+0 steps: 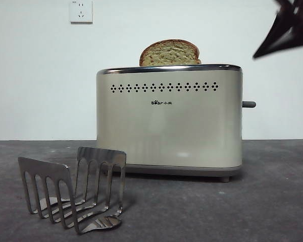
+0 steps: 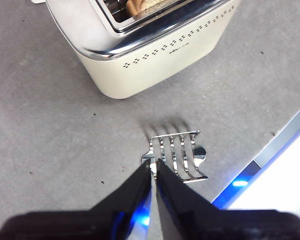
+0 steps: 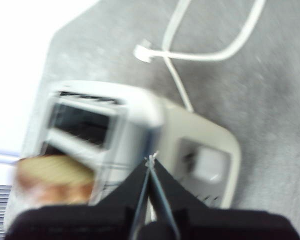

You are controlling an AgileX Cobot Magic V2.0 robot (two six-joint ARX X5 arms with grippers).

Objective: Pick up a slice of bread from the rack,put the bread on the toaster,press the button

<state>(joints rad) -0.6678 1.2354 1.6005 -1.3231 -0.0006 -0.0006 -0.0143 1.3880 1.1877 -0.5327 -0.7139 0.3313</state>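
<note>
The cream toaster stands mid-table. The slice of bread sits in its top slot, with the domed brown crust sticking out above the chrome rim. The steel rack stands empty at the front left. The dark button juts from the toaster's right end. My right gripper is shut and is moving in the air out past that end of the toaster; its view is blurred. It appears as a black tip at the top right. My left gripper is shut, high over the rack.
A white wall socket is on the wall behind. A white cable lies on the grey table behind the toaster. The table's front edge runs close to the rack.
</note>
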